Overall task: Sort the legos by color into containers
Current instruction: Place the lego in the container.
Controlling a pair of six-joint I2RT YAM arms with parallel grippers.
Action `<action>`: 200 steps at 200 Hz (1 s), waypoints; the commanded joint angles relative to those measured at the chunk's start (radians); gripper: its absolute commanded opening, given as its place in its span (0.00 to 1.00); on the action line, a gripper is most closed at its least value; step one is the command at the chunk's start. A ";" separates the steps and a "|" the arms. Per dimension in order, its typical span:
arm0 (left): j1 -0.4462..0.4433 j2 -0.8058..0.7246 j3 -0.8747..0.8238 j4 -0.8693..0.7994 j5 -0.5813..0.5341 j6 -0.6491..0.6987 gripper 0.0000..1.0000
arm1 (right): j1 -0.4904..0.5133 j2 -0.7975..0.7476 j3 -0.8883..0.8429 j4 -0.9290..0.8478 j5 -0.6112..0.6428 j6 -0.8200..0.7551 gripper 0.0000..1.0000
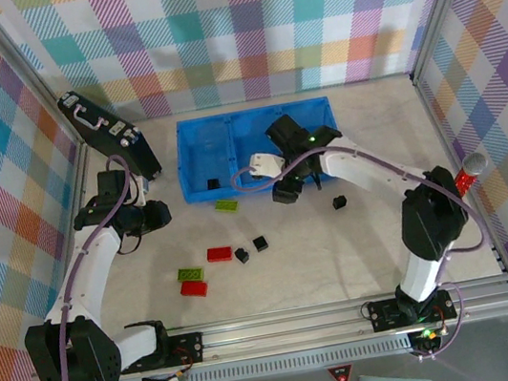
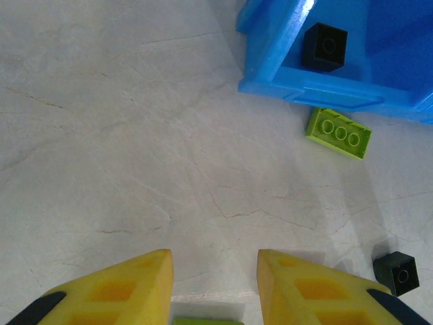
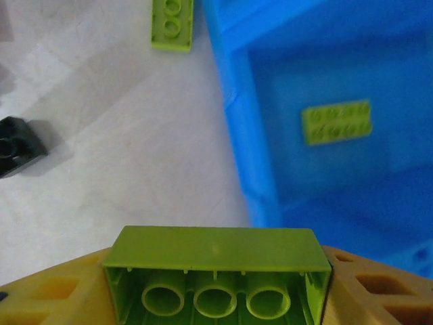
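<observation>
The blue tray (image 1: 253, 125) (image 2: 284, 74) (image 3: 237, 135) lies at the back centre. It holds a black brick (image 1: 213, 184) (image 2: 325, 46) on the left and a lime brick (image 3: 336, 122) farther right. My right gripper (image 1: 285, 191) (image 3: 216, 277) hovers by the tray's front wall, shut on a lime brick (image 3: 216, 254) with its hollow underside towards the camera. My left gripper (image 1: 156, 216) (image 2: 215, 271) stands open over bare table left of the tray. A lime brick (image 1: 226, 205) (image 2: 338, 133) (image 3: 172, 24) lies just before the tray. Loose on the table are red bricks (image 1: 219, 253), (image 1: 193, 289), a lime one (image 1: 190, 274) and black ones (image 1: 242, 255), (image 1: 260, 244), (image 1: 339, 202).
A black case (image 1: 110, 136) leans at the back left, close to the left arm. A red cylinder with a silver cap (image 1: 469, 174) stands by the right wall. A lime sliver (image 2: 206, 321) shows at the bottom edge between the left fingers; what it is cannot be told.
</observation>
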 commanded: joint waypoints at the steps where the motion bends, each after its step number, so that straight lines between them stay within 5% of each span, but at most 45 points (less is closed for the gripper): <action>1: 0.015 -0.005 -0.011 0.004 0.019 0.017 0.38 | -0.011 0.107 0.145 -0.093 -0.014 -0.189 0.37; 93: 0.014 -0.001 -0.012 0.006 0.035 0.013 0.38 | -0.068 0.524 0.639 -0.283 0.018 -0.297 0.39; 200: 0.014 -0.001 -0.013 0.011 0.056 0.012 0.38 | -0.087 0.715 0.752 -0.260 0.128 -0.360 0.48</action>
